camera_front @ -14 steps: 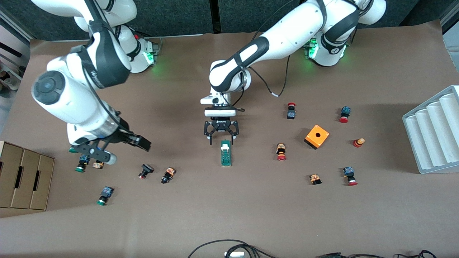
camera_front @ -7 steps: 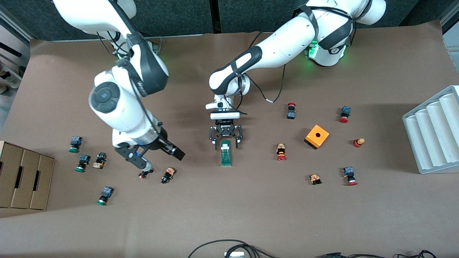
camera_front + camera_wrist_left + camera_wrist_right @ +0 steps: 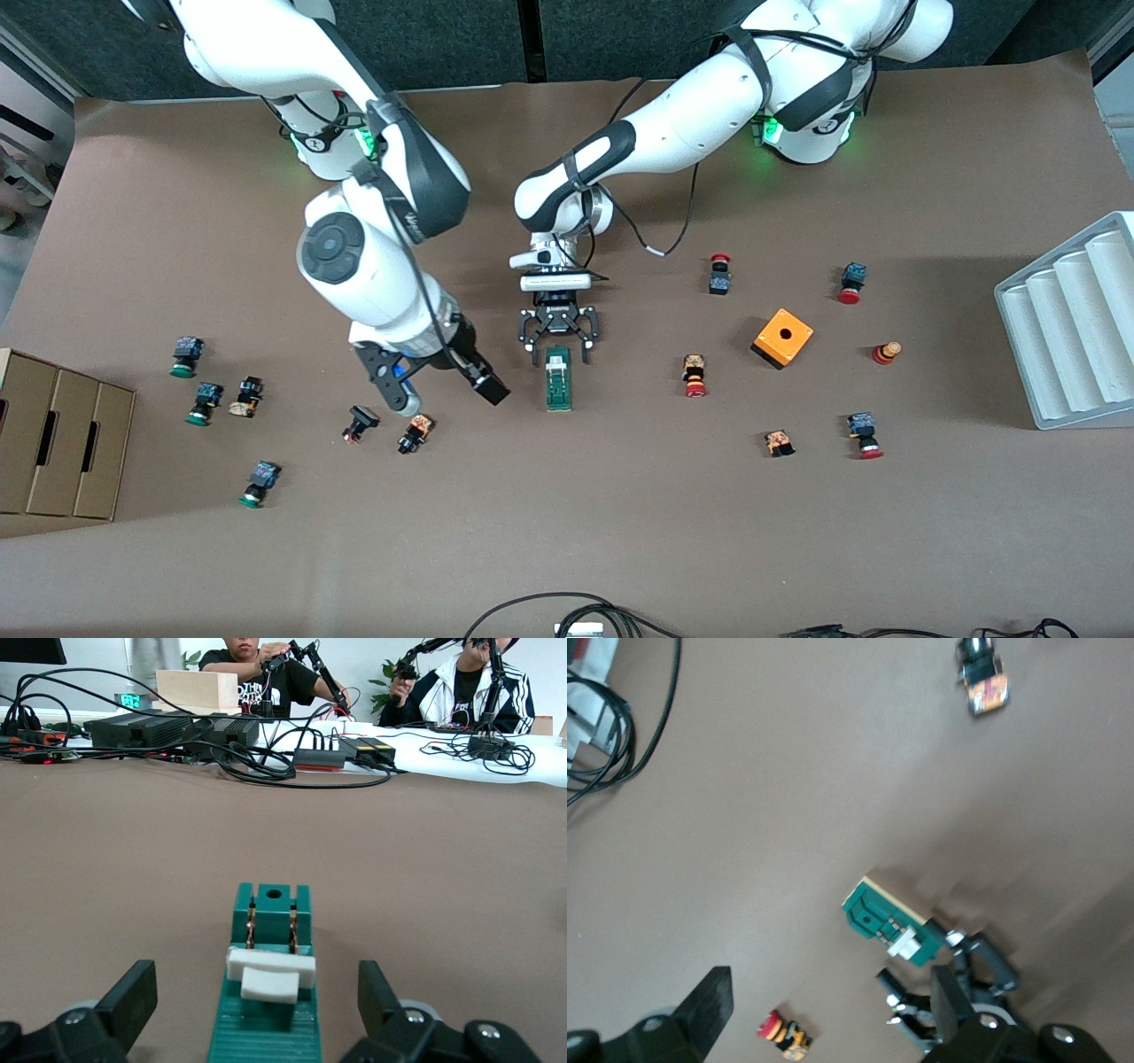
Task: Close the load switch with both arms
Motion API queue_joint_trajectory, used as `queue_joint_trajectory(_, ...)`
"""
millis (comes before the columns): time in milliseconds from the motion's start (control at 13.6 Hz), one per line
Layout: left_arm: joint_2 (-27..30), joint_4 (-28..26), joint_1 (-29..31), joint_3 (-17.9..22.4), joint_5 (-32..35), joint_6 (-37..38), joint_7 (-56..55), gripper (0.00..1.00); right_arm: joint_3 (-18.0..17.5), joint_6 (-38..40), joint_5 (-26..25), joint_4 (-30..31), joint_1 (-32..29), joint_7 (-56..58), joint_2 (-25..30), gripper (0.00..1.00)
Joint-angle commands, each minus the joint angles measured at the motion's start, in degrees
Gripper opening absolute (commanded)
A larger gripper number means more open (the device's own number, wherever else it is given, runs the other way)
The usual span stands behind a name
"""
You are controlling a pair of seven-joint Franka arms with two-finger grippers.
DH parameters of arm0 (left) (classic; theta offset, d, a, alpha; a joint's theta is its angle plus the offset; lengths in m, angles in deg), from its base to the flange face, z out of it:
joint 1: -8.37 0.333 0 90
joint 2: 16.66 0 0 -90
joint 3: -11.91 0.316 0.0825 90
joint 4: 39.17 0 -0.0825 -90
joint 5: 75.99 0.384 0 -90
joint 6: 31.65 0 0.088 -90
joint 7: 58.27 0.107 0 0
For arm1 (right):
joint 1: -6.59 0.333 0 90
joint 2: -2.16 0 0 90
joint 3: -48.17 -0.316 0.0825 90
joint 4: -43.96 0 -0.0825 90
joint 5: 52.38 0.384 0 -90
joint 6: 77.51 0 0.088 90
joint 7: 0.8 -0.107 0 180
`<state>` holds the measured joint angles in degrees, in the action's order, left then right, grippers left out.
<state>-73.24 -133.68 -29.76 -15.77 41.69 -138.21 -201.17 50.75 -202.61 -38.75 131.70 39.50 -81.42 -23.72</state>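
The load switch (image 3: 558,379), a narrow dark-green block with a white lever (image 3: 270,973), lies on the brown table near its middle. My left gripper (image 3: 559,349) is open and low, with one finger on each side of the switch end that is farther from the front camera. In the left wrist view the switch (image 3: 266,1019) lies between the fingers (image 3: 133,994), not touched. My right gripper (image 3: 443,395) is open and empty, over bare table beside the switch, toward the right arm's end. In the right wrist view the switch (image 3: 888,921) lies ahead of the open gripper (image 3: 831,1005).
Several small push-buttons lie scattered, two (image 3: 415,432) (image 3: 359,423) just under the right gripper and one (image 3: 695,375) beside the switch toward the left arm's end. There is also an orange cube (image 3: 783,337), a white ridged tray (image 3: 1072,328), a cardboard box (image 3: 53,434) and cables (image 3: 567,611).
The right arm has swung from its end of the table toward the middle, and its gripper is now close beside the switch. The left gripper has edged down around the switch's end.
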Motion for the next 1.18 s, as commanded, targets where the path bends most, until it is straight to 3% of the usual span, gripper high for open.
queue_joint_trajectory(0,-2.3,3.7,-1.2,0.2,0.9,1.0,0.9,0.99,0.8,-4.9,1.8,-2.1,3.9,-7.6,-5.0,0.99)
queue_joint_trajectory(589,-4.2,4.2,-1.2,0.0,1.8,1.1,1.0,0.97,0.8,-8.2,2.1,-2.1,5.5,-12.6,-9.5,0.99)
queue_joint_trajectory(809,-4.4,4.2,-1.2,-0.7,1.8,1.1,1.0,0.87,0.7,-9.4,2.1,-2.1,5.6,-17.2,-11.5,0.98)
queue_joint_trajectory(1104,-5.3,6.1,-1.3,-1.5,1.8,1.2,2.4,0.83,0.7,-9.5,4.0,-2.0,6.4,-18.8,-12.7,0.96)
